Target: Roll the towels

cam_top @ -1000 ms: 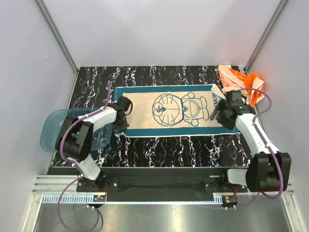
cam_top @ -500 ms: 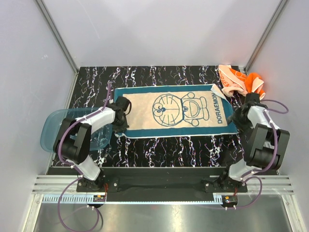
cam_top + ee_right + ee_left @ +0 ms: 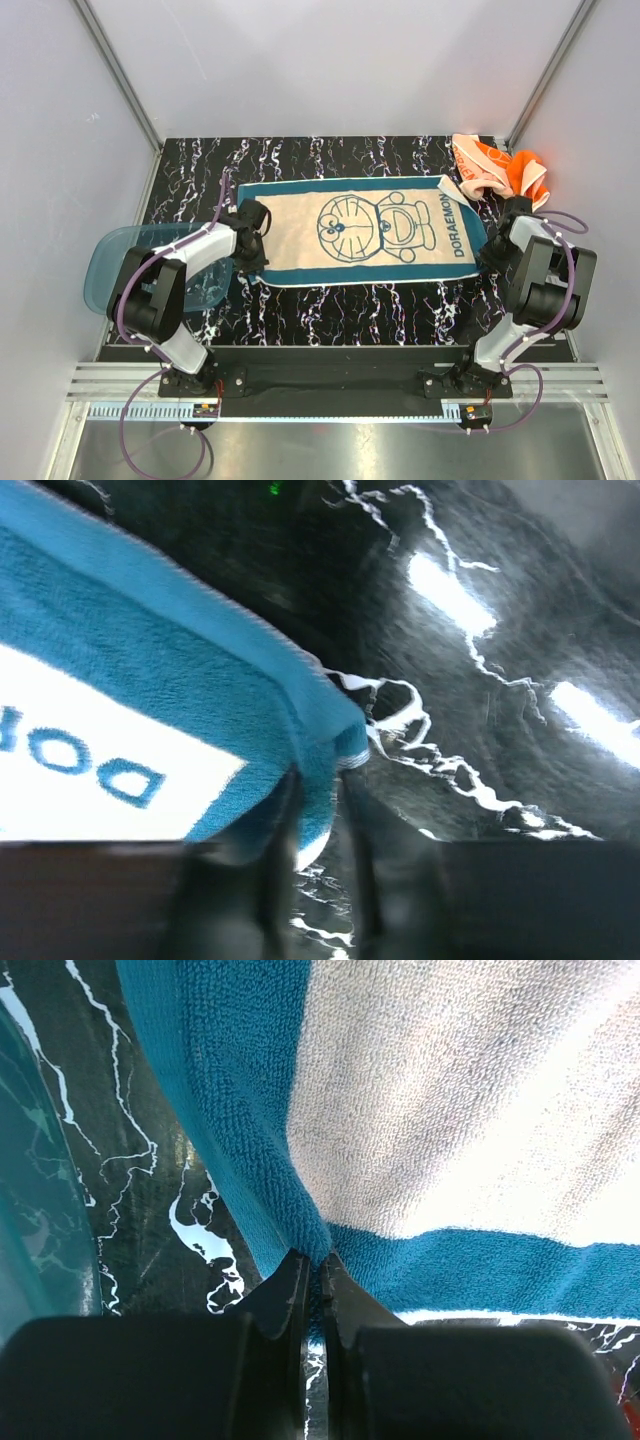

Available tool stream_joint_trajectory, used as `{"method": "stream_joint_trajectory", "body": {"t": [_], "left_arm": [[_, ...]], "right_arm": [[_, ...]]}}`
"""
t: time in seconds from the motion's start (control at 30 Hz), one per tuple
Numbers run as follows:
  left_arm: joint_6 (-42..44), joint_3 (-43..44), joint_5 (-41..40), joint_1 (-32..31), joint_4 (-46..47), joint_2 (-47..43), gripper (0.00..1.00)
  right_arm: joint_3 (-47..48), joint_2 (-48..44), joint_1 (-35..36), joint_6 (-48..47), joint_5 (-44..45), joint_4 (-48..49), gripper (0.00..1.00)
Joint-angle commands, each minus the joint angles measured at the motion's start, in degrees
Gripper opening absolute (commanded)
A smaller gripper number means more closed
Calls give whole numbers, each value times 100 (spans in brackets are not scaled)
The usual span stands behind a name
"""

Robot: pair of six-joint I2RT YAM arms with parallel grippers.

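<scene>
Tabletop (image 3: 330, 155) black w/ white marble-like veining, glossy; bright glare streaks (image 3: 445, 592) on it in the right wrist view. Plain pale grey-white wall panels (image 3: 330, 60) at back, left & right, close round the table on three sides. Two slanted aluminium posts (image 3: 118, 75) run down to the far corners of the table. At the near edge: black base plate (image 3: 330, 375), then a ribbed aluminium rail (image 3: 110, 382) w/ a measuring strip (image 3: 330, 413) along it. Nearest the camera, a brushed-metal surface (image 3: 330, 450). Light soft & even, from above
</scene>
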Motion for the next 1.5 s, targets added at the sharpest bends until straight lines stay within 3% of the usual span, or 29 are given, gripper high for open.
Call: {"method": "stream_joint_trajectory", "body": {"t": [0.0, 0.03, 0.07, 0.2, 0.5, 0.7, 0.93, 1.13, 1.3, 1.47], "left_arm": [[85, 72, 156, 10, 70, -97, 2], [93, 115, 156, 10, 44, -115, 0], [111, 238, 130, 10, -87, -184, 0], [225, 650, 60, 1, -509, -544, 0], [199, 1504, -160, -78, -1678, -1819, 0], [164, 1549, -160, -78, -2092, -2303, 0], [76, 1408, -520, -78, -2233, -3085, 0], [155, 1189, -257, -78, -2295, -3006, 0], [155, 714, -29, -78, -1934, -2989, 0], [322, 739, 42, -69, -1759, -2402, 0]], "right_arm": [[115, 51, 13, -36, -72, 156, 15], [115, -106, 13, -27, -255, 156, 1], [132, -195, 13, -18, -362, 103, 0], [421, -924, 13, -1, -933, -405, 0], [1248, -2770, 13, 52, -1109, -1751, 0], [1117, -3271, 13, -106, -1171, -2269, 0], [678, -4413, -92, 903, -970, -2262, 0], [572, -3959, -101, 704, -1584, -2252, 0], [-253, -4168, -101, 703, -1768, -1902, 0], [-579, -3844, -101, 746, -1839, -1603, 0]]}}
